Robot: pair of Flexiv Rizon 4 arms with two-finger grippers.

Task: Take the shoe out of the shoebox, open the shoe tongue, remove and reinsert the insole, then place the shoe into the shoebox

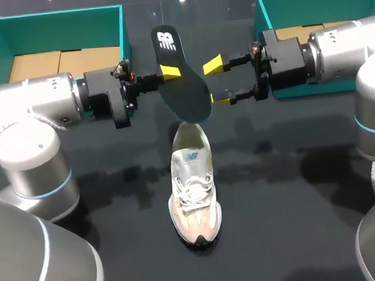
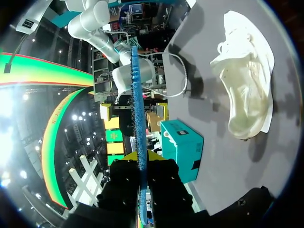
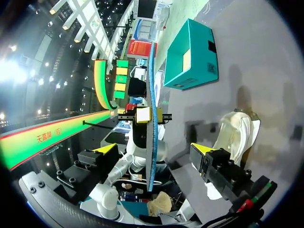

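A black insole (image 1: 181,82) with a blue underside hangs above the table, its lower tip over the heel of the shoe. My left gripper (image 1: 168,71) is shut on its edge; in the left wrist view the insole (image 2: 137,95) runs edge-on out from between the left gripper (image 2: 141,159). My right gripper (image 1: 216,82) stands open at the insole's other side without touching it. In the right wrist view the insole (image 3: 152,142) passes between the spread fingers of the right gripper (image 3: 154,151). The cream sneaker (image 1: 193,192) sits upright on the dark table, toe toward the front edge, also seen as the sneaker (image 2: 247,90) and sneaker (image 3: 235,133).
An open teal shoebox (image 1: 124,34) stands at the back left behind my left arm, and a second teal box (image 1: 259,12) at the back right behind my right arm. The same boxes show as the box (image 3: 190,57) and box (image 2: 183,147).
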